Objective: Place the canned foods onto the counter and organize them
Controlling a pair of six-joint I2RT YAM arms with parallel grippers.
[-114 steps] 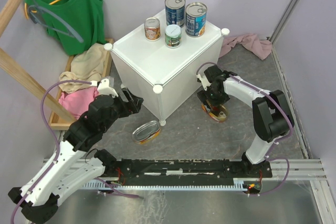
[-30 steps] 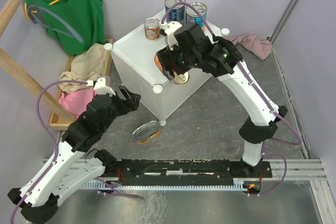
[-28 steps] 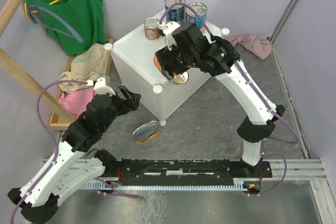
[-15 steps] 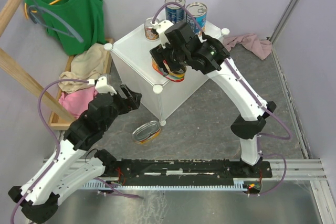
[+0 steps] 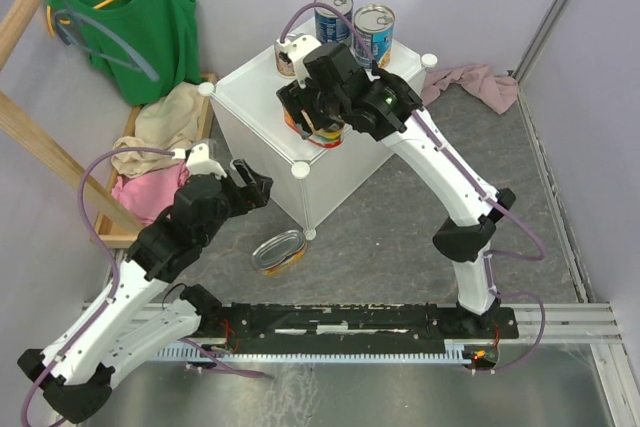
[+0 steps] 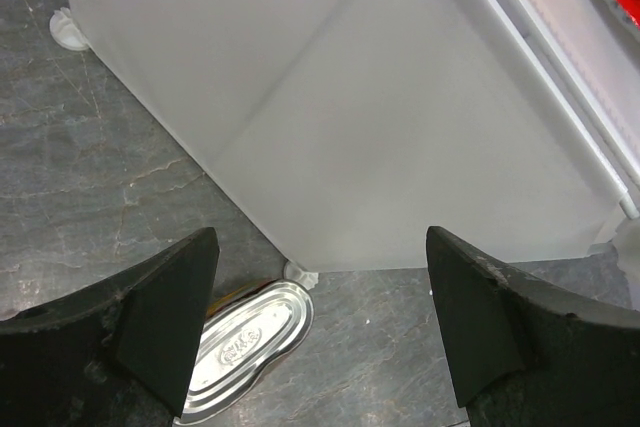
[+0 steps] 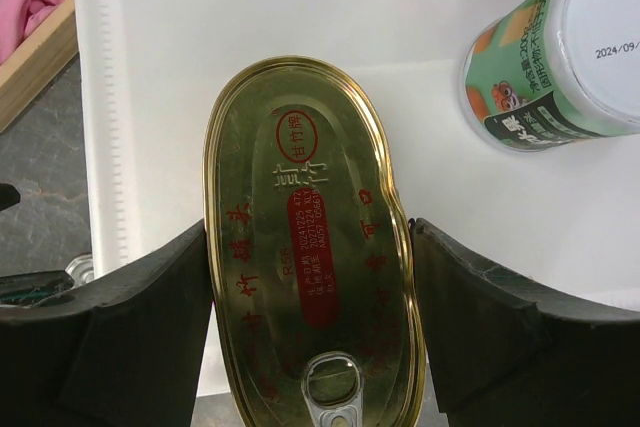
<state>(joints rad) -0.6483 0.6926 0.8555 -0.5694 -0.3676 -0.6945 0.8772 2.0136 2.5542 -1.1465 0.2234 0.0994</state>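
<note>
My right gripper (image 5: 320,127) is over the white counter (image 5: 262,112), shut on a flat oval tin (image 7: 305,247) with a gold lid printed in red; both fingers press its long sides. Whether the tin touches the top I cannot tell. A green-white can (image 7: 560,77) stands beside it. Two tall blue cans (image 5: 333,15) (image 5: 373,35) and a small orange-red can (image 5: 289,55) stand at the counter's back. A second oval tin (image 5: 278,251) with a silvery lid (image 6: 245,347) lies on the floor by the counter's front foot. My left gripper (image 6: 320,327) hangs open above it, holding nothing.
A wooden tray (image 5: 115,227) with pink and cream cloths lies left of the counter, under a wooden rack (image 5: 40,157) with a green top (image 5: 140,17). A pink cloth (image 5: 470,82) lies at the back right. Purple walls close in both sides.
My right arm has carried the oval tin from the floor right of the counter up and back over its top. The left arm has barely shifted.
</note>
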